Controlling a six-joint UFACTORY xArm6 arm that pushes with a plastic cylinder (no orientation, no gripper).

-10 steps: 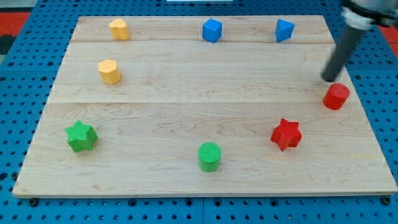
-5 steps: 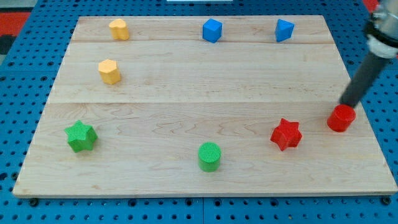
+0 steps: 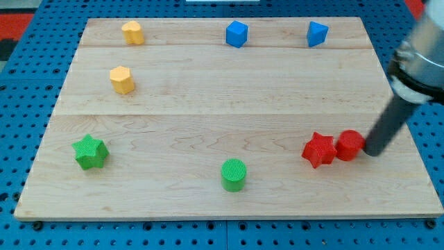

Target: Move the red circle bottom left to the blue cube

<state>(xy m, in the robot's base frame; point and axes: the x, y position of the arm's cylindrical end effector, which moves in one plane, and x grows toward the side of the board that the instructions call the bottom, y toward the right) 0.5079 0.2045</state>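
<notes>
Underneath, pale wooden board (image 3: 208, 90) on blue pegboard (image 3: 28, 125).

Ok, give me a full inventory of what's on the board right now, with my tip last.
red circle: 1, red, right side low, touching the red star's right edge
red star: 1, red, just left of the circle
green cylinder: 1, green, bottom centre
green star: 1, green, lower left
yellow blocks: 2, yellow, one top left, one below it
blue blocks: 2, blue, cube at top centre, another top right
board: 1, light wood, on blue pegboard
my tip: 1, dark rod, against the circle's right side
</notes>
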